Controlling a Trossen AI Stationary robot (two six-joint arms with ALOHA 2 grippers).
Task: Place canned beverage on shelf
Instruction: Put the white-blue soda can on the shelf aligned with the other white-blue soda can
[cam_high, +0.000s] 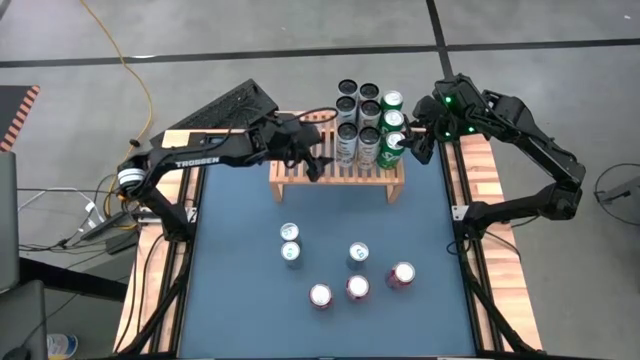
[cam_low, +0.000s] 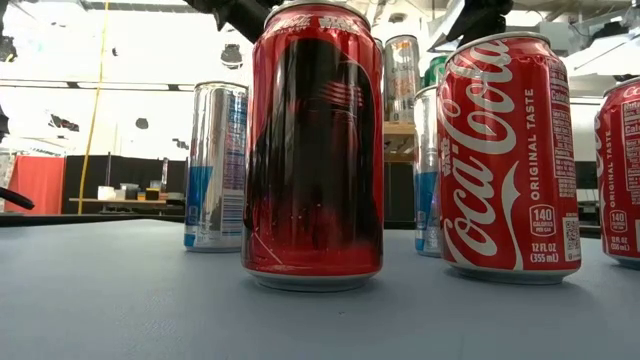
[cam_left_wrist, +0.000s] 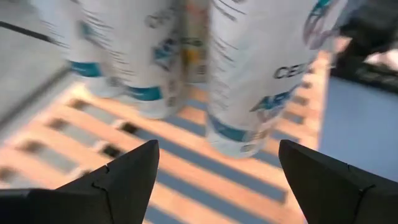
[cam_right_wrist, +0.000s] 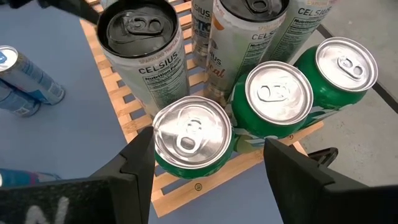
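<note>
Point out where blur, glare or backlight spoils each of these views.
Left wrist view: the white cans on the shelf are smeared with blur. Low view: bright windows behind wash out the background and leave the dark red can backlit. Right wrist view: sharp, with glare on the green cans' silver lids. High view: evenly lit.

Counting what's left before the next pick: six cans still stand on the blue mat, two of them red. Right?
Nearly. Six cans do stand on the mat, but three are red, not two: and. The high view shows them in the front row.
</note>
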